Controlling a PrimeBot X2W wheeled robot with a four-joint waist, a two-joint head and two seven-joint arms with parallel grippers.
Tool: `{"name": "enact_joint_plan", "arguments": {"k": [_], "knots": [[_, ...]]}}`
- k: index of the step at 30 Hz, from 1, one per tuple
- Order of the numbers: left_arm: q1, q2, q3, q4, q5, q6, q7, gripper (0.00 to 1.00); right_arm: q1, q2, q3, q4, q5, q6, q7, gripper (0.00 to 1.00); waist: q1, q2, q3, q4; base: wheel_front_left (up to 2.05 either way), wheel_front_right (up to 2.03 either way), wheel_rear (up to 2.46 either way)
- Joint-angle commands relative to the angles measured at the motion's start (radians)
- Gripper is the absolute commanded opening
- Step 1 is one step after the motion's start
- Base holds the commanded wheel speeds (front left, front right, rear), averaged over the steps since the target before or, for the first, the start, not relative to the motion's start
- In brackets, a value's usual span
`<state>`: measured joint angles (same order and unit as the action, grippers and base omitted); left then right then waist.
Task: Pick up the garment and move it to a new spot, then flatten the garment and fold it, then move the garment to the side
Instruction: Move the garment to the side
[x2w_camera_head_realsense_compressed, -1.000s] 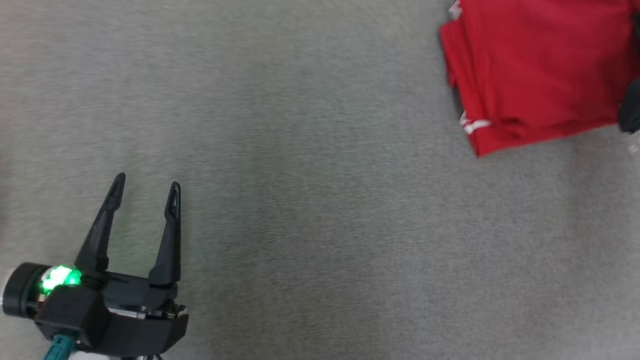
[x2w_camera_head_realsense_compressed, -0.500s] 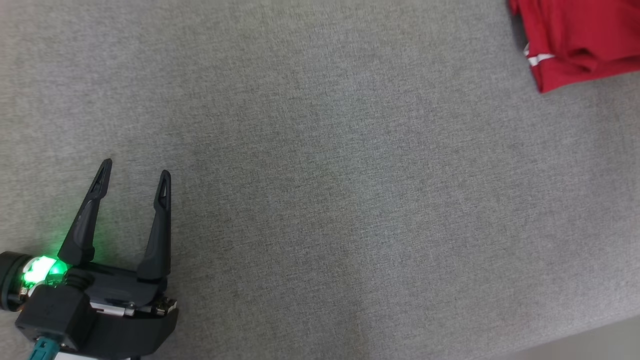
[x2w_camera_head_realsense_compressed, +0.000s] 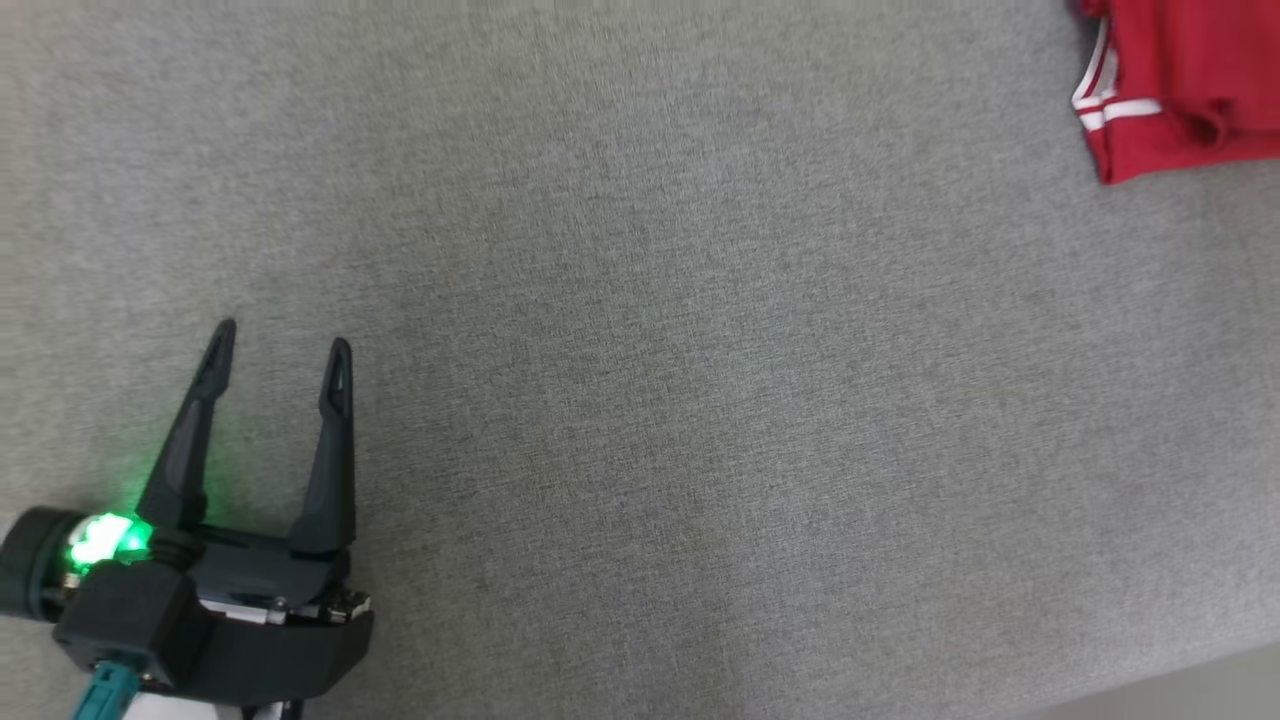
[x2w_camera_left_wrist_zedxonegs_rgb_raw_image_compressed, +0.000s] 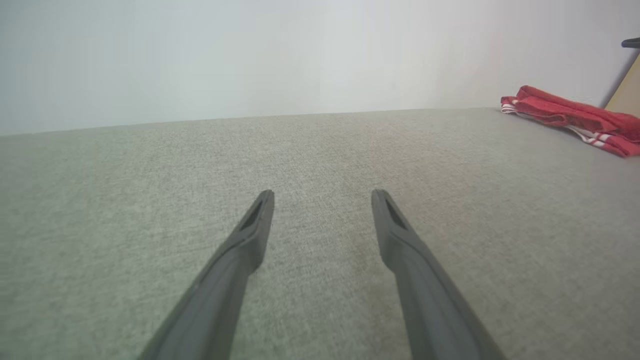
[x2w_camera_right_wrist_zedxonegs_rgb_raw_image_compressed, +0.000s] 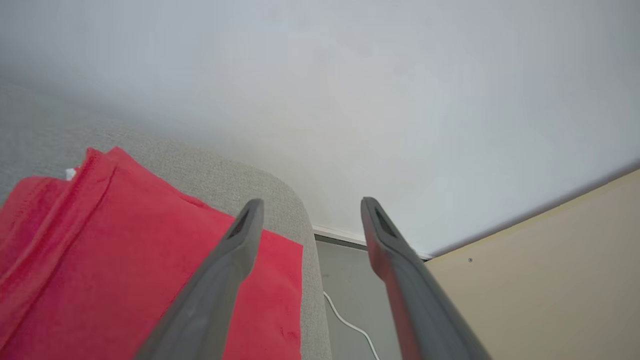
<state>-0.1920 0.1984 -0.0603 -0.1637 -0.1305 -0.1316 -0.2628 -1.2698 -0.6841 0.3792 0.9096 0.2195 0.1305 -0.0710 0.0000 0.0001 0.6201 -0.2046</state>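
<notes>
Garment (x2w_camera_head_realsense_compressed: 1190, 90): red, folded, on the grey fabric surface (x2w_camera_head_realsense_compressed: 700, 400), far right.
Left hand (x2w_camera_head_realsense_compressed: 281, 335): I see fingers apart, empty.
Right hand (x2w_camera_right_wrist_zedxonegs_rgb_raw_image_compressed: 311, 201): fingers apart, empty, by the garment's edge.

I can read no text, label, brand, number or sign on my feeds at this moment. The red garment (x2w_camera_head_realsense_compressed: 1200, 60) carries white stripes (x2w_camera_head_realsense_compressed: 1125, 108) but no lettering I can make out, and a small white tab (x2w_camera_right_wrist_zedxonegs_rgb_raw_image_compressed: 70, 173) at its edge in the right wrist view is too small to read.
</notes>
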Motion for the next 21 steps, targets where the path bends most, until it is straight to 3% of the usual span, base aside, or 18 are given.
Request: {"name": "enact_joint_plan", "arguments": {"k": [1, 12, 21], "knots": [[0.011, -0.010, 0.005, 0.011, -0.010, 0.002, -0.003, 1.00, 0.013, 0.013, -0.007, -0.004, -0.013, 0.000, -0.023, 1.00, 0.0000, -0.0001, -0.047, 0.017, 0.00, 0.00, 0.00], [0.108, -0.075, 0.056, 0.077, -0.025, 0.003, -0.003, 1.00, 0.157, 0.140, -0.030, -0.125, 0.009, 0.000, -0.171, 1.00, 0.0000, -0.0001, -0.277, 0.096, 0.00, 0.00, 0.00], [0.197, -0.099, 0.103, 0.134, -0.041, 0.003, -0.003, 1.00, 0.484, 0.266, -0.113, -0.313, 0.021, 0.000, -0.194, 1.00, 0.0000, -0.0001, -0.440, 0.197, 0.00, 0.00, 0.00]]}}
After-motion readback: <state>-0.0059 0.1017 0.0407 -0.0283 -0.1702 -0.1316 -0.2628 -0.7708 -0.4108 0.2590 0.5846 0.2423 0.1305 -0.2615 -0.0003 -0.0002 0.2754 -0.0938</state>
